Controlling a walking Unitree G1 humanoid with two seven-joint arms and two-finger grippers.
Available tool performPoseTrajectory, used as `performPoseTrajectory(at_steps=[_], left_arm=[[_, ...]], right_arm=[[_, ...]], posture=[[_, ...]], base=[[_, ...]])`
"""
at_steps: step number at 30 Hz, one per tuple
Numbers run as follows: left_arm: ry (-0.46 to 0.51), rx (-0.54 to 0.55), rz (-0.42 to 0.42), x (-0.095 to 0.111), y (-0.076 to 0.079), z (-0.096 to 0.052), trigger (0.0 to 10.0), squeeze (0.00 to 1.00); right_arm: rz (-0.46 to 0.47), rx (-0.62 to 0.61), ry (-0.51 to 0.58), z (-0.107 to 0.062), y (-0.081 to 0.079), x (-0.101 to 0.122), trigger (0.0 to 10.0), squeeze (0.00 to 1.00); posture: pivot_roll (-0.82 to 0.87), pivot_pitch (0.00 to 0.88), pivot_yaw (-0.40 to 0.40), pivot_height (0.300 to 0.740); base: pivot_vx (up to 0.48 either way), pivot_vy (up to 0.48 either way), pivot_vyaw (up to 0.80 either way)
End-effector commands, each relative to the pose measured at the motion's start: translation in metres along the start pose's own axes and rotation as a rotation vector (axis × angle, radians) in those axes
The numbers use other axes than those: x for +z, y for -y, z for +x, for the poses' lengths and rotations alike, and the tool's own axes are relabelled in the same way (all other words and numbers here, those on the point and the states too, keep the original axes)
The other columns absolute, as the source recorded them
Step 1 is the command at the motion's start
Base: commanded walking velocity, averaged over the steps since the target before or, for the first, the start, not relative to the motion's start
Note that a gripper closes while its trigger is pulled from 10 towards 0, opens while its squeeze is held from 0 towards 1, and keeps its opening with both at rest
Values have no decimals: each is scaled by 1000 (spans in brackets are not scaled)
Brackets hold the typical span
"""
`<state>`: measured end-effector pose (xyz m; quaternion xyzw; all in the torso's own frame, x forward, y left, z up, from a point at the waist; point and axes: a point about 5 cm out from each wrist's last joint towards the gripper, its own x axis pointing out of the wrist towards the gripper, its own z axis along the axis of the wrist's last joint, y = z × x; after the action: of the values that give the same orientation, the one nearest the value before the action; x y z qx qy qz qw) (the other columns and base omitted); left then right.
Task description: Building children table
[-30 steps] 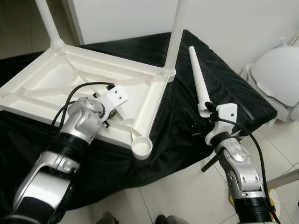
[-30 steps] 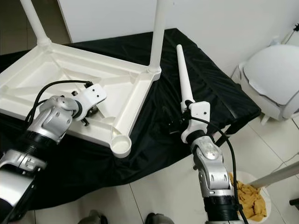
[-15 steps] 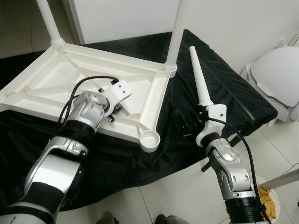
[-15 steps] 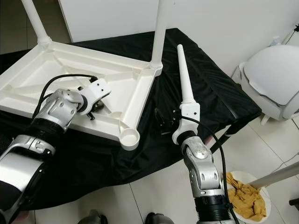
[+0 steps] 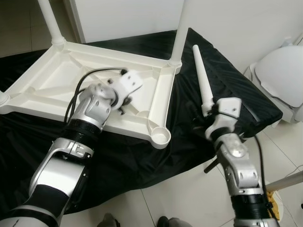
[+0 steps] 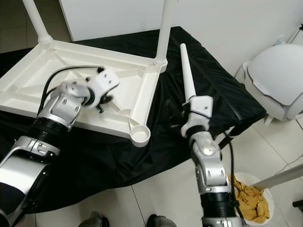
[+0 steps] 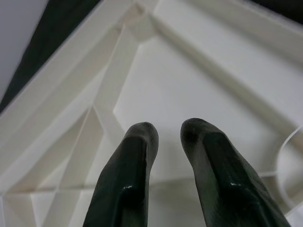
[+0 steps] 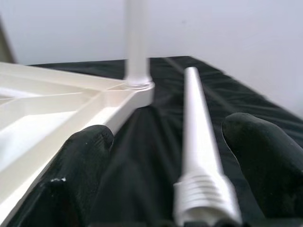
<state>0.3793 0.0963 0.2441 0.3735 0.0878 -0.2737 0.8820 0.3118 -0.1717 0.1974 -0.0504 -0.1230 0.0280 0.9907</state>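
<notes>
1. Two legs are already standing up out of the overturned white tabletop, which is lying underside-up on a surface draped in black cloth.
2. One loose white leg is lying on the cloth just beside the tabletop's right edge, its threaded end pointing toward the robot.
3. The right tool is sitting at that threaded end with its fingers spread wide on either side of the leg; I cannot tell whether either finger is touching it, and nothing is being gripped.
4. The left tool is reaching down into the ribbed underside of the tabletop, fingers nearly together with a thin gap between them, holding nothing.
5. An empty round socket at the tabletop's nearest corner is lying between the two tools, closer to the left one.
6. A round white bowl on the tiled floor by the right arm is holding yellowish crumpled pieces.
7. A white lidded bin is standing at the far right.
</notes>
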Motion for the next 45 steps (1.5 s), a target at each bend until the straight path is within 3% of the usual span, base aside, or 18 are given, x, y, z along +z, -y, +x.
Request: performPoseTrajectory(at_steps=[1, 8, 11, 13, 15, 19, 23, 28, 33, 40, 42, 45], left_arm=[[1, 152, -26, -3, -3, -2, 10000, 0], [100, 166, -100, 6, 2, -13, 10000, 0], [342, 162, -197, 29, 8, -27, 10000, 0], [342, 162, -197, 29, 8, -27, 10000, 0], [417, 135, -279, 35, 14, -35, 10000, 0], [419, 152, -253, 35, 25, -41, 10000, 0], [420, 160, -251, 35, 29, -45, 10000, 0], [425, 224, -240, 37, 29, -53, 10000, 0], [457, 246, -238, 41, 29, -59, 10000, 0], [540, 182, -258, 50, 40, -72, 10000, 0], [562, 87, -290, 51, 52, -75, 10000, 0], [569, 49, -293, 52, 58, -77, 10000, 0]], right_arm=[[-19, -55, -36, 1, 11, -8, 10000, 0], [-73, -164, -61, 15, 29, -7, 10000, 0], [-72, -283, -117, 27, 46, -9, 10000, 0], [-72, -283, -117, 27, 46, -9, 10000, 0], [-42, -312, -150, 33, 55, -11, 10000, 0], [14, -272, -181, 41, 60, -14, 10000, 0], [51, -236, -198, 45, 59, -17, 10000, 0], [159, -113, -200, 53, 48, -20, 10000, 0], [168, -71, -193, 57, 42, -21, 10000, 0], [163, -33, -193, 64, 38, -22, 10000, 0], [174, -12, -208, 65, 37, -25, 10000, 0], [181, 6, -222, 66, 35, -27, 10000, 0]], posture=[[-98, 89, -23, 740], [-88, 94, -28, 740], [-86, 110, -33, 740], [-86, 110, -33, 740], [-87, 122, -35, 740], [-83, 138, -37, 740], [-77, 152, -36, 740], [-68, 176, -32, 740], [-63, 187, -31, 740], [-59, 200, -35, 740], [-51, 223, -46, 740], [-49, 224, -47, 740]], base=[[0, 0, 0], [0, 0, 0], [0, 0, 0], [0, 0, 0], [0, 0, 0], [0, 0, 0], [0, 0, 0], [0, 0, 0], [0, 0, 0], [0, 0, 0], [0, 0, 0], [0, 0, 0]])
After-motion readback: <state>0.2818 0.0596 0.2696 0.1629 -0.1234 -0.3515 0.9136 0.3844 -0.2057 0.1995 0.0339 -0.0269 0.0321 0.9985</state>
